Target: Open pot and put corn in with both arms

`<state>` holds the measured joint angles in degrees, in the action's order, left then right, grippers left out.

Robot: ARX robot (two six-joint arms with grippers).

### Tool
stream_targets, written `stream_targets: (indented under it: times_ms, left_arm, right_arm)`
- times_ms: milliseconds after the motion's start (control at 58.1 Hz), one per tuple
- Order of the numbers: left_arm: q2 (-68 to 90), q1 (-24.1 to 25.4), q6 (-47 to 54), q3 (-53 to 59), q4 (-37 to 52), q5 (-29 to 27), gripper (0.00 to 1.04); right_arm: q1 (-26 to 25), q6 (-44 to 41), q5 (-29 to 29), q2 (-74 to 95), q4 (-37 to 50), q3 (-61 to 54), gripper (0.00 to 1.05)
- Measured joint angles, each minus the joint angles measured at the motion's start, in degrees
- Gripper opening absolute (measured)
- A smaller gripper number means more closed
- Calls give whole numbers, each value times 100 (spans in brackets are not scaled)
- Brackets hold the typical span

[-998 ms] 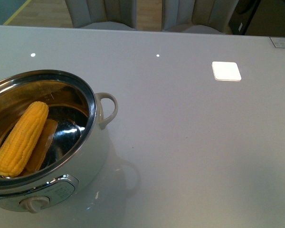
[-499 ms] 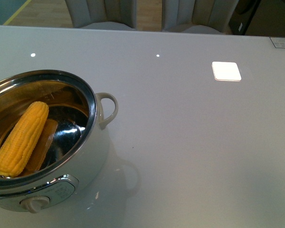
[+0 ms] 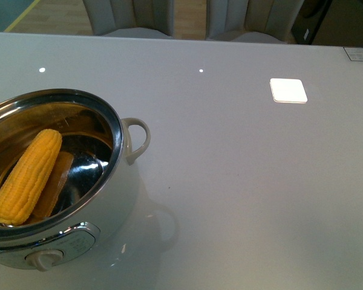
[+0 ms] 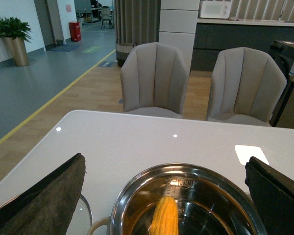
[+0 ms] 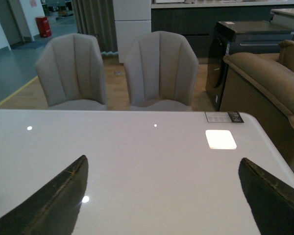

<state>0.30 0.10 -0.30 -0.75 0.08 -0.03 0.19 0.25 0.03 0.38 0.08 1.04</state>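
Observation:
The white pot (image 3: 118,205) stands open at the front left of the table, with its shiny steel rim, white loop handle (image 3: 137,138) and beige knob (image 3: 43,260). The yellow corn (image 3: 26,176) lies slanted inside the steel bowl. In the left wrist view the pot (image 4: 137,188) and the corn (image 4: 165,218) lie below my open, empty left gripper (image 4: 166,196), whose fingers (image 4: 49,196) stand wide apart. My right gripper (image 5: 161,193) is open and empty above bare table. Neither arm shows in the front view.
A thin glass-like curved edge (image 4: 85,210) lies on the table beside the pot in the left wrist view. A bright square reflection (image 3: 288,90) is on the table (image 3: 242,181) at the back right. Two grey chairs (image 4: 154,81) stand behind the far edge.

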Motion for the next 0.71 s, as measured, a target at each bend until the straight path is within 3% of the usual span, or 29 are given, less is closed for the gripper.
stream_targets:
  times_ms: [706]
  left_arm:
    - [0,0,-2,0,0,0,98]
  right_arm:
    - [0,-2,0,-2,0,0,96]
